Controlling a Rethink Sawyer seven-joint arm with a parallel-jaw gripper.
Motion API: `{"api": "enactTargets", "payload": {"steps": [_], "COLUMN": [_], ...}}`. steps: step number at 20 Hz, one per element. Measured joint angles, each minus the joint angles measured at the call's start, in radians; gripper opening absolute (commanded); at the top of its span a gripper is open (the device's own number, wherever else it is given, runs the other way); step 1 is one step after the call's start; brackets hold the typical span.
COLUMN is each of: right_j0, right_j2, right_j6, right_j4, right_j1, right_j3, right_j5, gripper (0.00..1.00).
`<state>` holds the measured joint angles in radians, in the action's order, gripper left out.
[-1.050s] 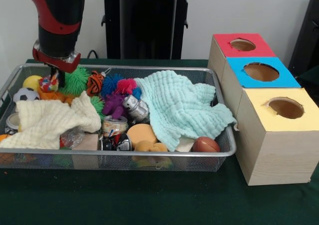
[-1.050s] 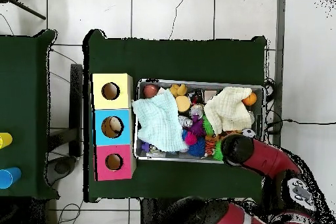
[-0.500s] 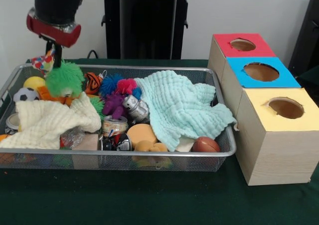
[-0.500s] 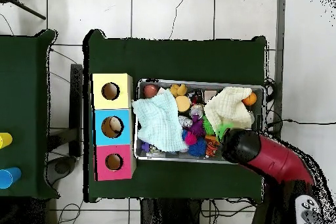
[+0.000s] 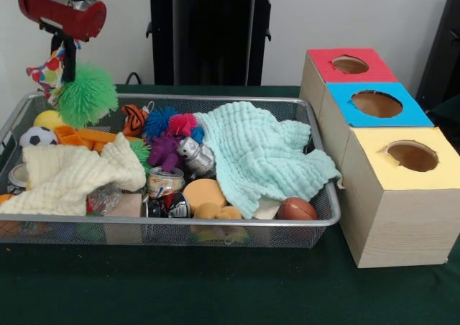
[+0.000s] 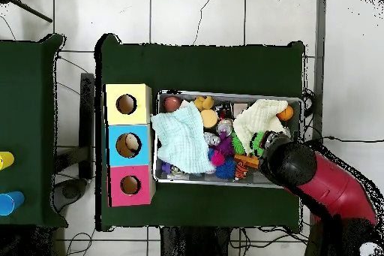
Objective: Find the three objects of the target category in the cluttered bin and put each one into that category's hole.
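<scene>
Green and spiky, the koosh ball (image 5: 87, 95) hangs clamped in the gripper (image 5: 65, 66) at the upper left of the frame, lifted clear above the wire bin (image 5: 316, 221), so carrying it across to the holed boxes (image 5: 392, 188) at the right looks next.

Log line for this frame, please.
phase: lift | gripper: shut on green spiky ball, raised above wire bin | holes in boxes: nothing entering yet
</scene>
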<state>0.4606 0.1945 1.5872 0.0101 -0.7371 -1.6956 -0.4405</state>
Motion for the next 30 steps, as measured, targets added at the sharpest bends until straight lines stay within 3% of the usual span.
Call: {"api": "enactTargets", "payload": {"steps": [2, 8, 26, 27, 30], "right_j0": [0.044, 0.054, -0.037, -0.036, -0.039], "right_j2": [-0.068, -0.130, -0.151, -0.150, -0.148], "right_j6": [0.000, 0.000, 0.000, 0.000, 0.000], "right_j4": [0.017, 0.025, 0.025, 0.026, 0.026], "right_j1": [-0.005, 0.005, 0.091, 0.106, 0.113], "right_j3": [-0.030, -0.064, -0.079, -0.079, -0.079], "right_j5": [0.051, 0.108, 0.117, 0.117, 0.117], "gripper": [0.00, 0.00, 0.00, 1.00, 1.00]}}
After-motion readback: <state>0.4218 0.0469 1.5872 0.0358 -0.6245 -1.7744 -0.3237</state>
